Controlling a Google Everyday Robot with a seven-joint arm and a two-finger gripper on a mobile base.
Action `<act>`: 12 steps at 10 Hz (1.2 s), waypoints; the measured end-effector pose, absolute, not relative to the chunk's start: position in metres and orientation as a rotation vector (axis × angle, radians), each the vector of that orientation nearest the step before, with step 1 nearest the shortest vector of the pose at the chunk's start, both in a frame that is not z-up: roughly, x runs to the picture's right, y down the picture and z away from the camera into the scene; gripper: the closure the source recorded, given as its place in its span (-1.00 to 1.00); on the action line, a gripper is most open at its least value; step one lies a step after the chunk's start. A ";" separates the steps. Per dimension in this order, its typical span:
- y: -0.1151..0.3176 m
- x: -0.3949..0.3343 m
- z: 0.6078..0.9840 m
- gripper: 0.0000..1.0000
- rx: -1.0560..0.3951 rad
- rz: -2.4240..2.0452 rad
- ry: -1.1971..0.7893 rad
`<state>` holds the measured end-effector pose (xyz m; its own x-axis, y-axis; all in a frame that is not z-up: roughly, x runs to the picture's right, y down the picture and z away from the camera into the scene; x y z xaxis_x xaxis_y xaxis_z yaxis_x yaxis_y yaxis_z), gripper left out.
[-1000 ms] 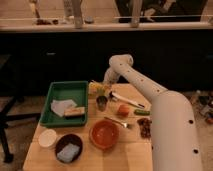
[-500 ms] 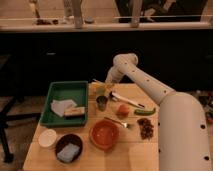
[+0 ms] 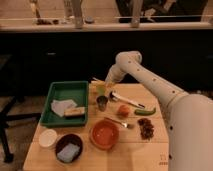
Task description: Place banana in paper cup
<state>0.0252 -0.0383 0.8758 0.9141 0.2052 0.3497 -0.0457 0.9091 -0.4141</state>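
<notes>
camera view: there was one banana (image 3: 96, 81), one paper cup (image 3: 48, 138), one metal cup (image 3: 102, 103), two bowls and one green tray (image 3: 70, 86) on the tabletop (image 3: 135, 155). the single hand (image 3: 103, 84) hung over the back edge of the tabletop, just right of the tray's far corner and above the metal cup. the banana showed as a pale yellow streak right at the hand, and it could not be told whether the hand was clamped on it. the paper cup stood near the front left corner, close to the left edge, just beside the dark bowl (image 3: 69, 147) holding a blue sponge. the orange bowl (image 3: 104, 135) sat right of that. the tray lay between the banana and the cup, which were well apart. bare wood lay open along the front right, below a dark clump (image 3: 146, 128) and a green vegetable (image 3: 145, 111). compared with half a second before, the arm's elbow (image 3: 128, 57) stood a little higher and further right, while the things on the tabletop lay as before.
</notes>
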 end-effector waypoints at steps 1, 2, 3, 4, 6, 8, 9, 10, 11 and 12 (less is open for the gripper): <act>-0.035 0.025 0.867 1.00 -0.411 0.121 -0.409; -0.028 0.023 0.855 1.00 -0.413 0.098 -0.425; -0.022 0.020 0.845 1.00 -0.417 0.077 -0.436; -0.014 0.016 0.835 1.00 -0.424 0.053 -0.449; 0.002 0.009 0.816 1.00 -0.437 0.012 -0.474; 0.016 0.004 0.802 1.00 -0.454 -0.014 -0.511; 0.024 -0.005 0.793 1.00 -0.466 -0.036 -0.544; 0.031 -0.011 0.787 1.00 -0.476 -0.049 -0.565; 0.039 -0.014 0.781 1.00 -0.485 -0.060 -0.581; 0.051 -0.019 0.771 1.00 -0.503 -0.074 -0.605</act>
